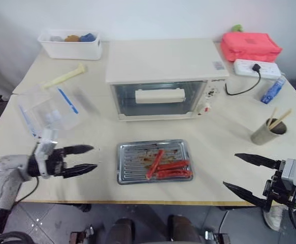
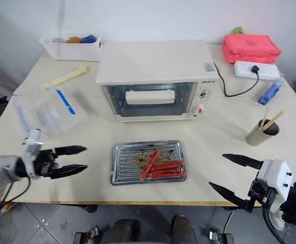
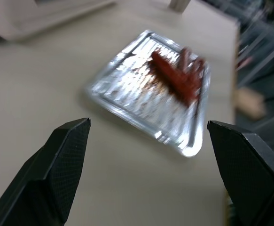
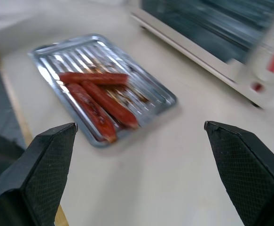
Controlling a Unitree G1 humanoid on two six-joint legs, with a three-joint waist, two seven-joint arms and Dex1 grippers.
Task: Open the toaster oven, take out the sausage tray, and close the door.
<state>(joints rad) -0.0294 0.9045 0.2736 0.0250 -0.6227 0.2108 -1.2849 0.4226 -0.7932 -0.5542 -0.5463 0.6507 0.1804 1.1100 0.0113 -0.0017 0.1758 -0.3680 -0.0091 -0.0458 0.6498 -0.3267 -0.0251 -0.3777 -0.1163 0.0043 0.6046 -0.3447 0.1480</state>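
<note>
With the ridged silver sausage tray (image 1: 154,161) out and the glass oven door (image 1: 159,99) shut, both empty, wide-open grippers (image 1: 80,159) (image 1: 248,174) should simply withdraw clear.

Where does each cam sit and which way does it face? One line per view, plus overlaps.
Left eye view: on the head, looking forward and down at the table, toaster oven and sausage tray; both arms show, left tool and right tool open.
Right eye view: same stereo head camera, same scene.
Left wrist view: along the left tool's fingers, facing the tray.
Right wrist view: along the right tool's fingers, facing tray and closed door.
Shared: all four show the tray and the oven.
</note>
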